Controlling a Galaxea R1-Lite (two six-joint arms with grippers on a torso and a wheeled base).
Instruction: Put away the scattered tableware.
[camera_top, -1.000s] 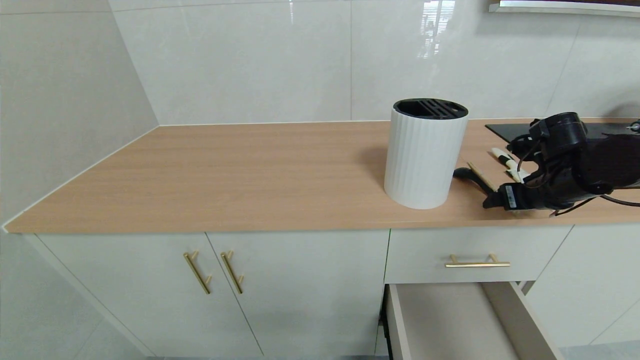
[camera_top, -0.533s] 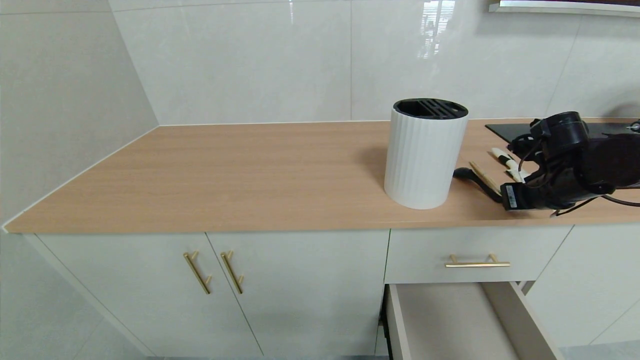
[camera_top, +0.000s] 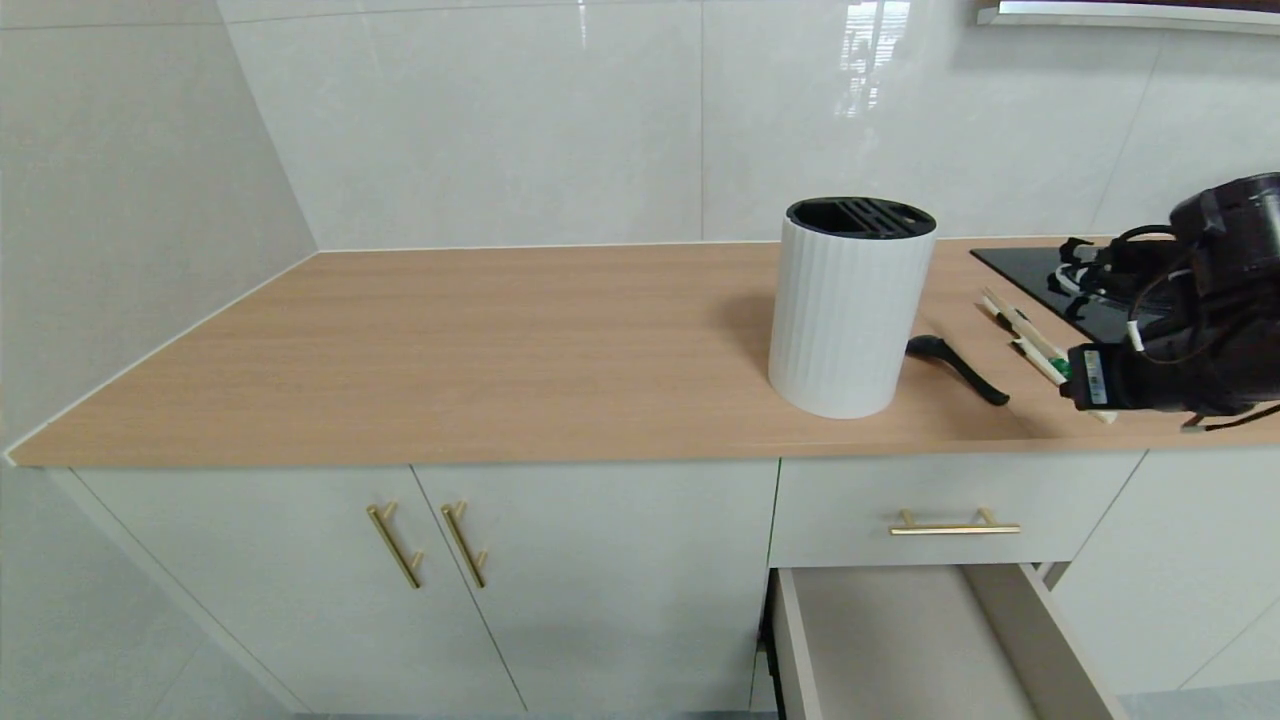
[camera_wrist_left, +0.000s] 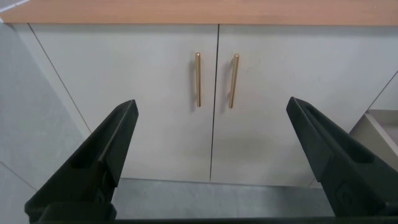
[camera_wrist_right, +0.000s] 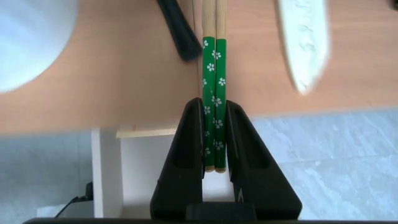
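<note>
My right gripper (camera_top: 1078, 374) is shut on a pair of wooden chopsticks (camera_top: 1022, 331) with green flowered ends, at the right end of the wooden counter (camera_top: 500, 340). In the right wrist view the fingers (camera_wrist_right: 191, 134) clamp the chopsticks (camera_wrist_right: 210, 62) side by side. A black spoon (camera_top: 958, 369) lies on the counter between the chopsticks and the white ribbed utensil holder (camera_top: 848, 310). The spoon's handle (camera_wrist_right: 179, 31) and a white utensil (camera_wrist_right: 305, 43) lie on either side of the chopsticks. My left gripper (camera_wrist_left: 214, 174) hangs open low in front of the cabinet doors.
A drawer (camera_top: 900, 640) stands open below the counter's right part, under a closed drawer with a gold handle (camera_top: 955, 525). A black cooktop (camera_top: 1030, 265) lies at the back right. Two gold door handles (camera_wrist_left: 216, 81) face the left gripper. Tiled walls bound the counter behind and left.
My right gripper has drawn back to the right and risen with the chopsticks in it, leaving the black spoon uncovered on the counter. The holder has not moved.
</note>
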